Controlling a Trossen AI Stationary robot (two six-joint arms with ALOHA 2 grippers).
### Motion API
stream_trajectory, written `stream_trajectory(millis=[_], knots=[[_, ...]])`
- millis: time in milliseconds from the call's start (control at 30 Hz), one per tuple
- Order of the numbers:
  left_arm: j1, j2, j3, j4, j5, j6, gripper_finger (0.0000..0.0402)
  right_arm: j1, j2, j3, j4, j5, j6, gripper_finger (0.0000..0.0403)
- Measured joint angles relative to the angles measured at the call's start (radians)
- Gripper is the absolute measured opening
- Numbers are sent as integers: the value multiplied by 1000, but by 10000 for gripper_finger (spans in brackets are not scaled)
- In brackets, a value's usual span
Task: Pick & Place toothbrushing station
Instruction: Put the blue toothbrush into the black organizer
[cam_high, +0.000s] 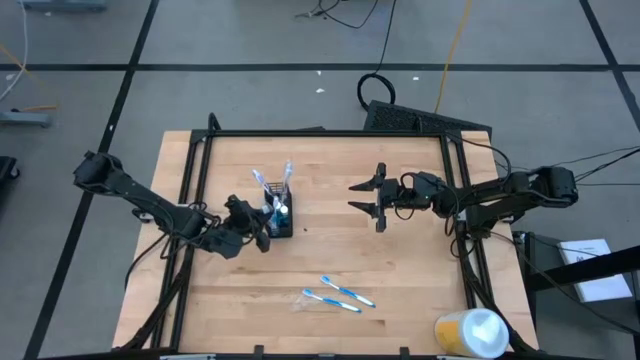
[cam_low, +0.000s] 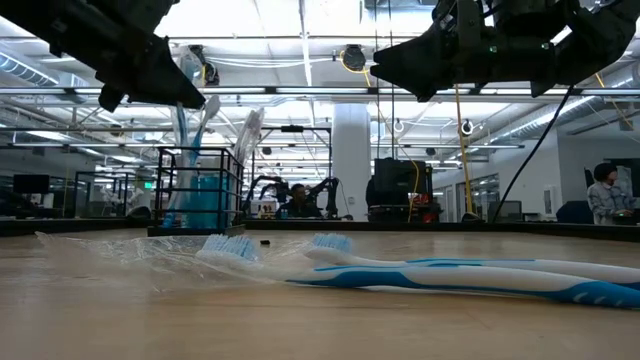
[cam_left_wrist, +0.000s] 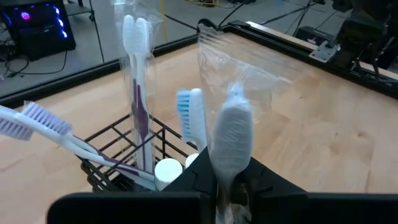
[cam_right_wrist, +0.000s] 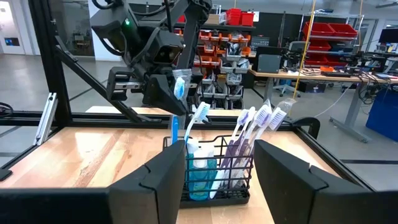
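While left gripper clamps wrapped toothbrush just above black mesh holder, likely for insertion; right gripper waits well right of holder, fingers apart; two toothbrushes lie nearer front edge.

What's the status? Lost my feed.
Left gripper shut on wrapped toothbrush over mesh holder. Right gripper open, empty, waiting alongside. Two toothbrushes loose on table. Nothing blocking.

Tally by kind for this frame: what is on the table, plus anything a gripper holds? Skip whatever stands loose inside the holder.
Black mesh holder: 1
Toothbrushes lying flat on the table: 2
Yellow-and-white round container: 1
Wrapped toothbrush held by the left gripper: 1
Total: 5
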Motion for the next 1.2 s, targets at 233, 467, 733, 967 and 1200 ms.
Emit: stream_trajectory(millis=[233,467,733,967,1200], knots=[[0,0,0,-8,24,-4,10,0,0,0,0,0,-2,177],[3,0,0,-75,30,-88,20,0,0,0,0,0,-2,176],[42,0,0,-97,117,-112,31,0,0,0,0,0,-2,176],[73,-1,1,-99,183,-106,9,0,0,0,0,0,-2,176],[83,0,1,-106,211,-109,43,0,0,0,0,0,-2,176]])
